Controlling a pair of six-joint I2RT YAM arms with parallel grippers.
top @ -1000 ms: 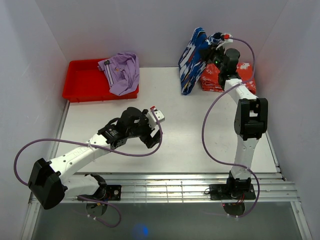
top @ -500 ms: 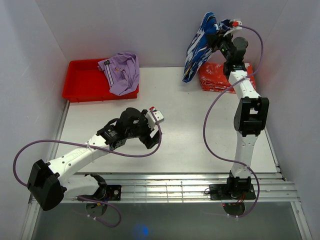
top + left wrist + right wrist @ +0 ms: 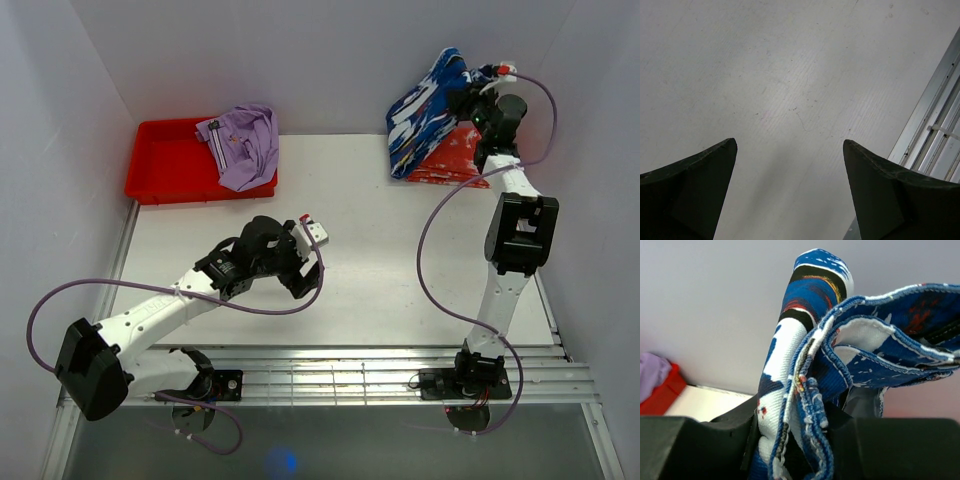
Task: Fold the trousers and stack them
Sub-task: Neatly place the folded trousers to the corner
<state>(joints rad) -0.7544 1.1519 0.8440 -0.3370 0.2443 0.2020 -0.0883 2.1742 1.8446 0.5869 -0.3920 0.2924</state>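
A lilac garment (image 3: 245, 145) is draped over the right end of a red tray (image 3: 165, 160) at the surface's (image 3: 360, 270) far left. An orange-red, white-splotched garment (image 3: 465, 165) is laid far right.

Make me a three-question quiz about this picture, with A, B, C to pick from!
1. Where is the lilac garment?
A. Draped on the tray.
B. Held up in the air.
C. On the floor.

2. What colour is the tray?
A. Green.
B. Red.
C. Yellow.

3. What are the right fingers doing?
A. Open and empty.
B. Clamped on the trousers.
C. Clamped on the tray.

Answers:
1 A, the garment lies over the tray's right end.
2 B, its rim and floor are bright red.
3 B, the right wrist view shows the blue, white and black cloth pinched between them.
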